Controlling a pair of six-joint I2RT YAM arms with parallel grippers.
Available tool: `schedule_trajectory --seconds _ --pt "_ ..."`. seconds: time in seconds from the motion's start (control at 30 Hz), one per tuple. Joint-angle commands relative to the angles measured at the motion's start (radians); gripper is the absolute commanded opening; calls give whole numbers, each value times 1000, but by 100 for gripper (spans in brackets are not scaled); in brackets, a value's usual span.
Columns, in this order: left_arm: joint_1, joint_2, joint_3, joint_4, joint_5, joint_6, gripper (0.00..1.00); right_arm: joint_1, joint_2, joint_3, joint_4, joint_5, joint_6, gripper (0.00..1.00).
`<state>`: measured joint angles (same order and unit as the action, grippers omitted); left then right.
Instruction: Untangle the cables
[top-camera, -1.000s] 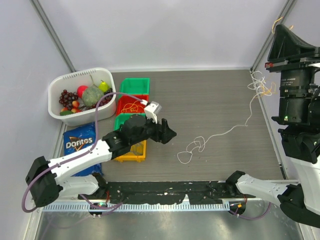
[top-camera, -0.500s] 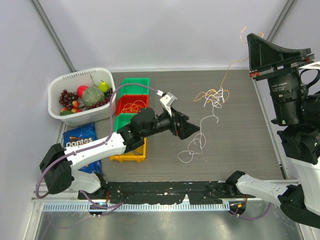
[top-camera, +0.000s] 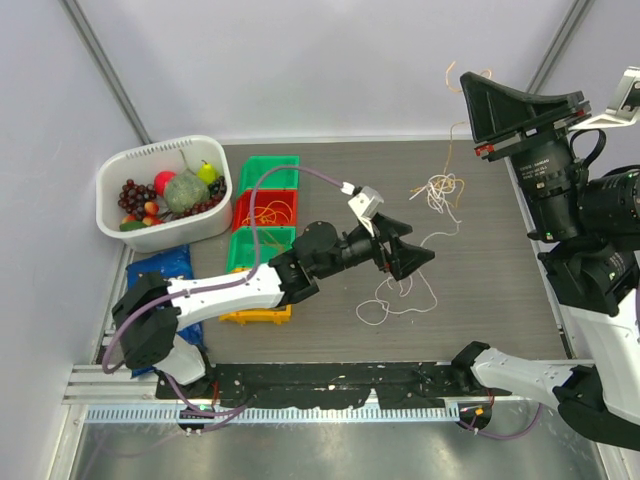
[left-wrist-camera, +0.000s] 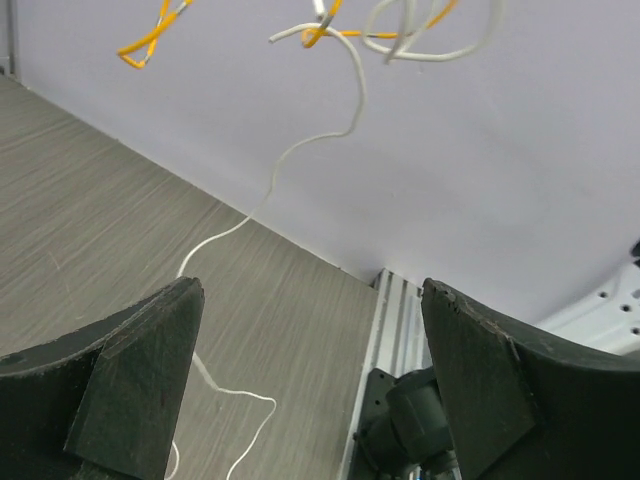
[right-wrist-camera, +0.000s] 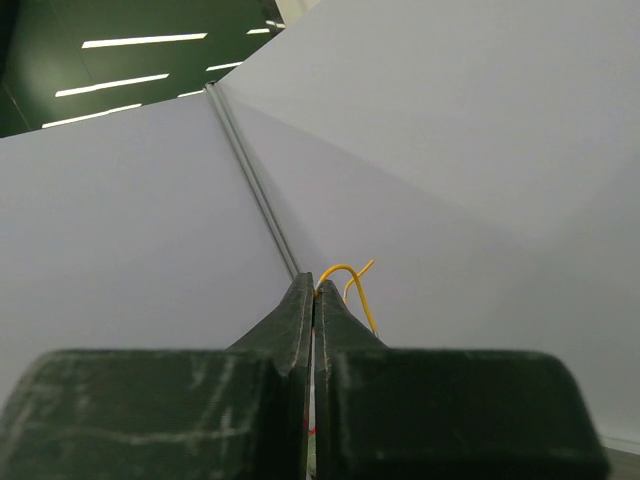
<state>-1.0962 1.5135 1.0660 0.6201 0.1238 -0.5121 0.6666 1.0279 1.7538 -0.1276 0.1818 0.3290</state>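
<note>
From above, the right gripper (top-camera: 466, 82) sits high at the far right, pinched on the cables (top-camera: 438, 190). The tangle dangles below it and trails white loops onto the table (top-camera: 480, 290). The left gripper (top-camera: 408, 258) gapes just beside those loops. Its wrist view shows the tangle hanging above the spread fingers (left-wrist-camera: 130, 370). The right wrist view shows an orange strand (right-wrist-camera: 345, 272) clamped at the tips.
</note>
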Motion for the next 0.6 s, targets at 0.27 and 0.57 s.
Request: schedule_trajectory --seconds 0.27,0.57 --pt "-45 137 150 148 -248 129 94 2 -8 -10 57 -54 70 1" --pt "-50 162 144 259 -375 129 64 5 -12 -22 57 -70 90 1"
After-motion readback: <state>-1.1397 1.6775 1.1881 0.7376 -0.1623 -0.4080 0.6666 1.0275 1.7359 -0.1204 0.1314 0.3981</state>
